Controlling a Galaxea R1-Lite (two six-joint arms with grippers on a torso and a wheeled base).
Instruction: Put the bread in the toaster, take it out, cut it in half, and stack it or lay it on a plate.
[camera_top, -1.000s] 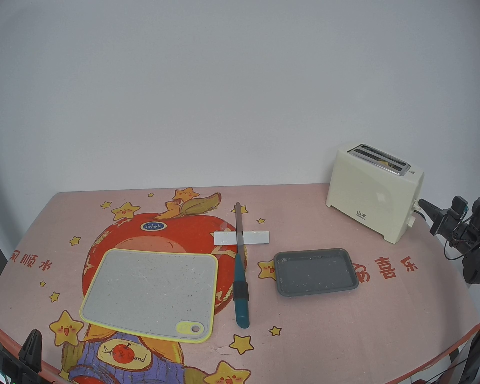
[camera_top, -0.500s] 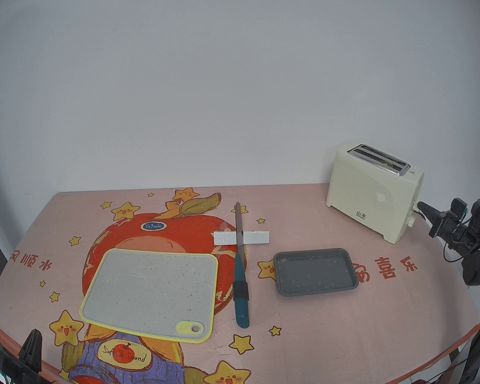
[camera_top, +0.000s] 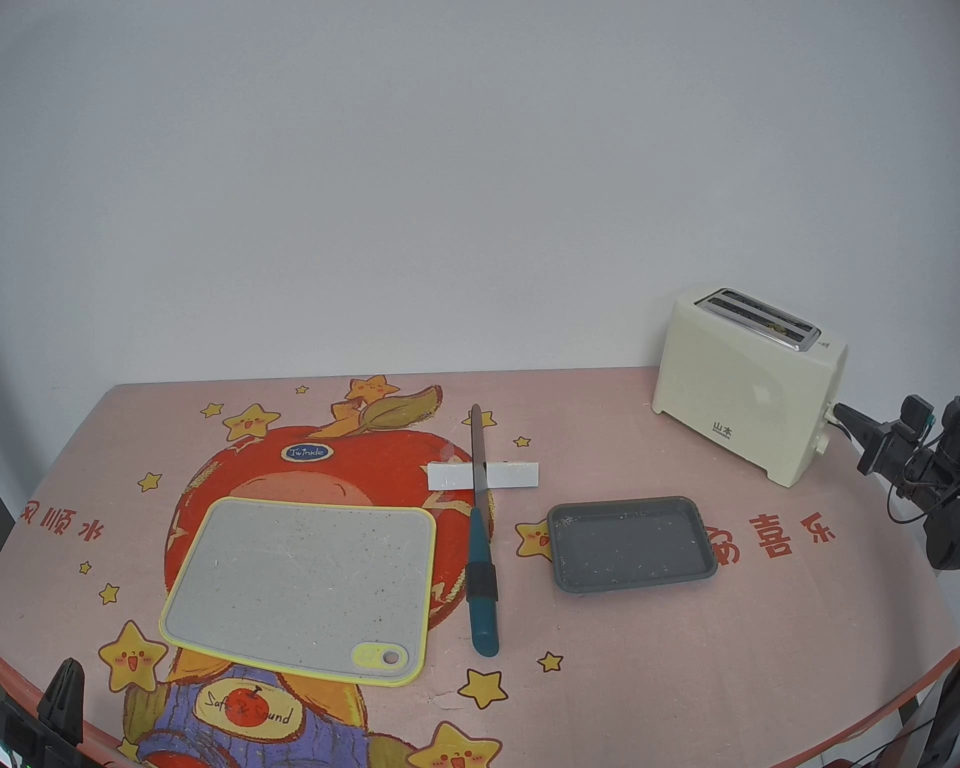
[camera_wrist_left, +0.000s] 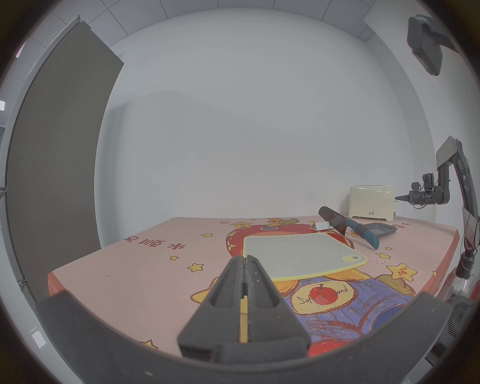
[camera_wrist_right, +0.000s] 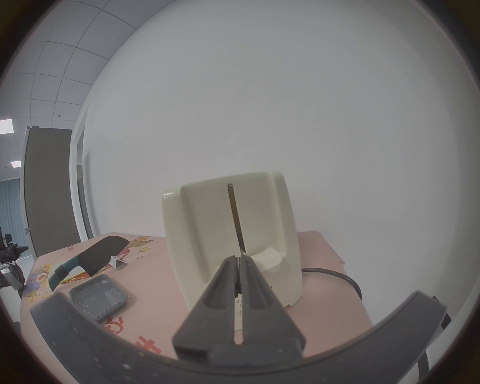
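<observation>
A: Bread (camera_top: 768, 324) where?
B: Sunk in toaster (camera_top: 745, 395) slot, far right of desk (camera_top: 620, 420) (only a sliver seen).
A: Nearer tool?
B: Right tool (camera_top: 843, 408), narrow and empty, tip at lever track (camera_wrist_right: 233, 210), track upright. Left tool (camera_wrist_left: 245, 262) likewise closed, well apart.

Counter (camera_top: 700, 660) with toaster (camera_top: 750, 385), plate (camera_top: 620, 504), knife (camera_top: 480, 535) and board (camera_top: 300, 585).
The toaster stands far right, with the right gripper (camera_top: 842, 409) just beside its end. The grey plate lies right of the knife, whose blade crosses a white strip (camera_top: 515, 475). The board lies left of it, and the left gripper (camera_top: 62, 690) is at the near-left edge.
</observation>
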